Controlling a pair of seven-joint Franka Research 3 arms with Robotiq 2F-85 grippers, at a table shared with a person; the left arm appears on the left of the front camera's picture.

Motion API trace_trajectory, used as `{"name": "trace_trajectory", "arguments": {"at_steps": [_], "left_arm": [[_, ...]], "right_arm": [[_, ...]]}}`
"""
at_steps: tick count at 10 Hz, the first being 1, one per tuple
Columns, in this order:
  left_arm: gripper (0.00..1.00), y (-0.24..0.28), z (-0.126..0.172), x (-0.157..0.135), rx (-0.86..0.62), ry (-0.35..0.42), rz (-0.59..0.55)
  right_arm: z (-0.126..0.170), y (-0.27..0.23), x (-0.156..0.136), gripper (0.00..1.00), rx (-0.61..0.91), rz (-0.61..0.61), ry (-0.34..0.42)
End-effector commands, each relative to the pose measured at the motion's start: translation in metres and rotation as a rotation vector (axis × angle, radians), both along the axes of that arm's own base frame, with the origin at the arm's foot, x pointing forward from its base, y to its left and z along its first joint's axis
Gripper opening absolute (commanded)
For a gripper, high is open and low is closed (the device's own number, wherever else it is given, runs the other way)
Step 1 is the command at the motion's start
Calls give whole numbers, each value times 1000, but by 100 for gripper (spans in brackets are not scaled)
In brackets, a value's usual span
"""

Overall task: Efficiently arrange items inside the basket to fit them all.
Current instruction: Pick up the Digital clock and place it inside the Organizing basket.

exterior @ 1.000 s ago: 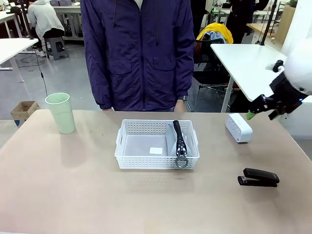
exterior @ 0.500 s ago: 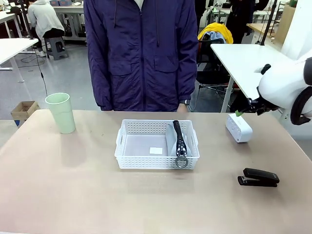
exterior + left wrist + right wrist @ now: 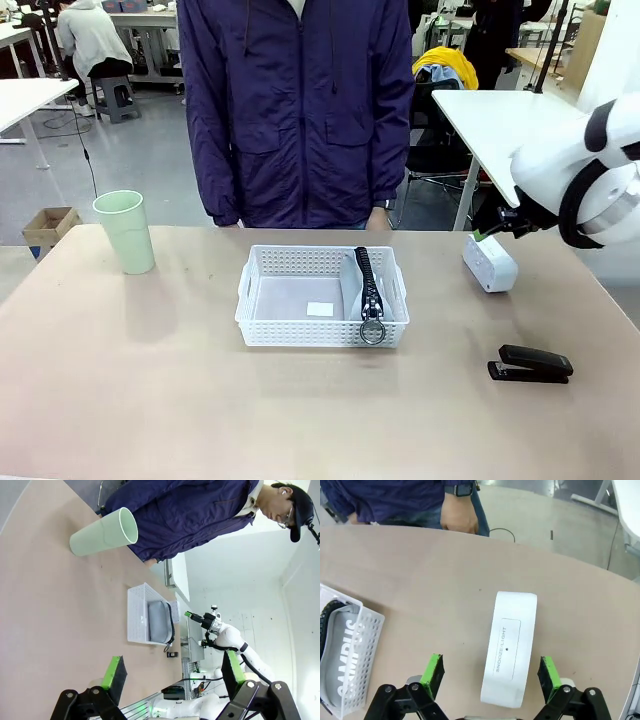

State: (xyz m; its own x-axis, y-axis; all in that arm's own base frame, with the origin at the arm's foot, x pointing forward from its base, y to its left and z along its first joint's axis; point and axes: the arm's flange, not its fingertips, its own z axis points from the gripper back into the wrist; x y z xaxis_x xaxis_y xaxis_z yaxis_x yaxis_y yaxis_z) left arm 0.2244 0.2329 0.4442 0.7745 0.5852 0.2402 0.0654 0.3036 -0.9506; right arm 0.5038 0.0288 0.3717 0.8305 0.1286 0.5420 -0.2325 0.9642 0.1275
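The white basket stands mid-table with the grey zip pouch lying along its right side, metal ring toward me. In the right wrist view my right gripper is open, hovering above the white flat box, which lies between its green pads. From the front, that gripper hangs just over the box. The black stapler lies at the near right. The pale green cup stands upright at the far left. My left gripper is open, high above the table, holding nothing.
A person in a dark blue jacket stands at the far edge behind the basket, a hand with a wristwatch close to the table edge near the box. Bare tabletop spreads between cup and basket and along the near side.
My right arm has swung in from the right edge and turned its wrist, bringing the open gripper over the white box. The person has shifted slightly to the right.
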Motion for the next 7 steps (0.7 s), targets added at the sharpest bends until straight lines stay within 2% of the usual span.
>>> {"name": "trace_trajectory", "arguments": {"at_steps": [1,3,7], "left_arm": [[100,0,2,0,-7,-34,-1],[100,0,2,0,-7,-34,-1],[100,0,2,0,-7,-34,-1]], "right_arm": [[-28,-5,21,100,6,21,27],[-45,-5,31,100,43,7,61],[-62,-7,37,100,19,-22,111]]}}
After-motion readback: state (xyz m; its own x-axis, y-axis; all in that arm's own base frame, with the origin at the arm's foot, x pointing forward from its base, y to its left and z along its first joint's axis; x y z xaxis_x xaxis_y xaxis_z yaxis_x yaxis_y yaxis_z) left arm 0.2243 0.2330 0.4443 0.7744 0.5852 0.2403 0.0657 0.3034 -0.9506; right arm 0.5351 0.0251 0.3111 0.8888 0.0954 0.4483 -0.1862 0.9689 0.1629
